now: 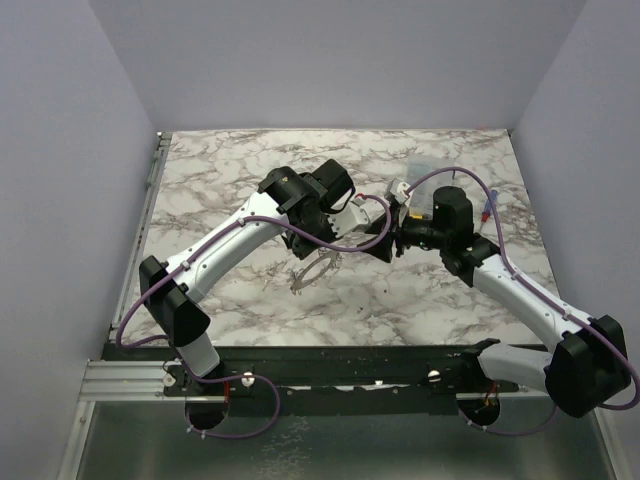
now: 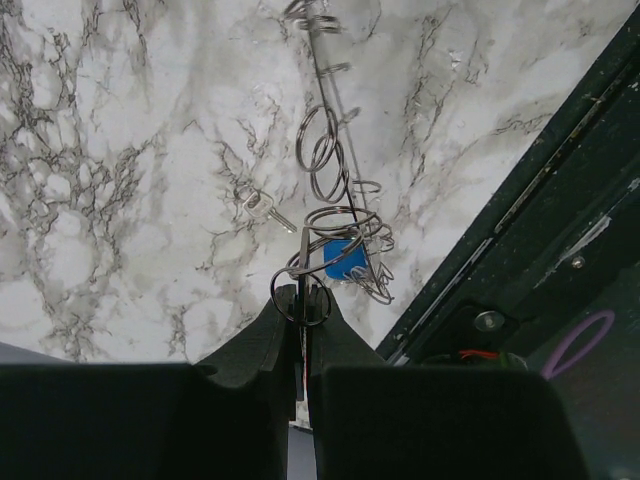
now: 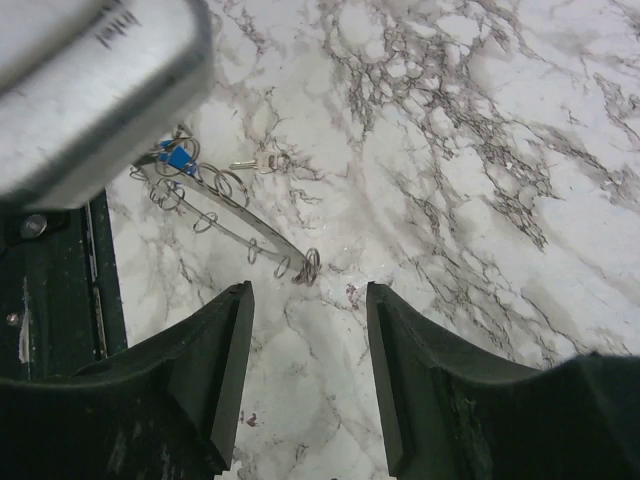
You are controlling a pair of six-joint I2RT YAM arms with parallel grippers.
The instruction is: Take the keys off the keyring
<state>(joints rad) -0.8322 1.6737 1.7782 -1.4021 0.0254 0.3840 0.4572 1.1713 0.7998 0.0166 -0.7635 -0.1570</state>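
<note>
Containers: one clear box (image 1: 422, 165) sits at the far side of the marble table (image 3: 480, 150), partly behind the right arm. It is too faint in the top view to say what is in it.

A blurred grey block (image 3: 90, 90) fills the upper left of the right wrist view and cuts off the near end of the keyring (image 3: 240, 225). In the top view the two arms cover the spot where the grippers meet.

From both wrists the keyring is seen almost edge-on, as a thin band strung with small wire loops. In the right wrist view its long axis runs from upper left, by the blue-headed key (image 2: 343, 258), down to lower right. In the left wrist view it runs away from the fingers toward the top edge.

The left gripper (image 2: 303, 305) is pinched closed on the keyring's band just below the blue-headed key.

A bare silver key (image 2: 262, 207) shows just left of the band; whether it hangs on a loop cannot be told.

The right gripper (image 3: 308, 350) stands wide apart above the marble, holding nothing.
</note>
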